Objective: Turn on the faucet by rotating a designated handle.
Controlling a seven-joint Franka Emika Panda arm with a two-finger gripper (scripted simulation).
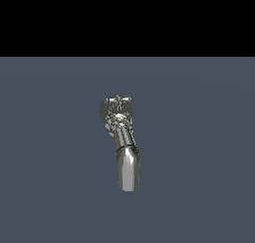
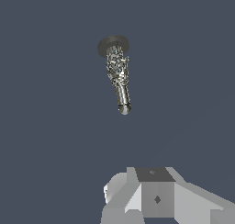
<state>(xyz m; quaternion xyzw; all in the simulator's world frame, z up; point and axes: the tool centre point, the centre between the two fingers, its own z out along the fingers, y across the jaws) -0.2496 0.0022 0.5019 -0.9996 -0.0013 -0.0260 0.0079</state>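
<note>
Faucet (image 1: 124, 147) spout lengthwise toward exterior camera, handle (image 1: 118, 101) behind

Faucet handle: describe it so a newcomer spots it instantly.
On the flat blue-grey floor lies a single shiny chrome faucet. Follow its smooth curved spout toward the dark round base. There sits the small cross-shaped chrome handle, the only spoked, knobbly part against the plain tube.

I see a flat, plain slate-grey floor (image 1: 199, 187) filling the lower part of the exterior view, under a black band. One thing sits on it: a shiny metal faucet (image 1: 124, 147), resting on a round dark base (image 2: 113, 45), with a cross-shaped handle (image 1: 119, 101) and its spout (image 1: 129, 172) reaching toward that camera.
</note>
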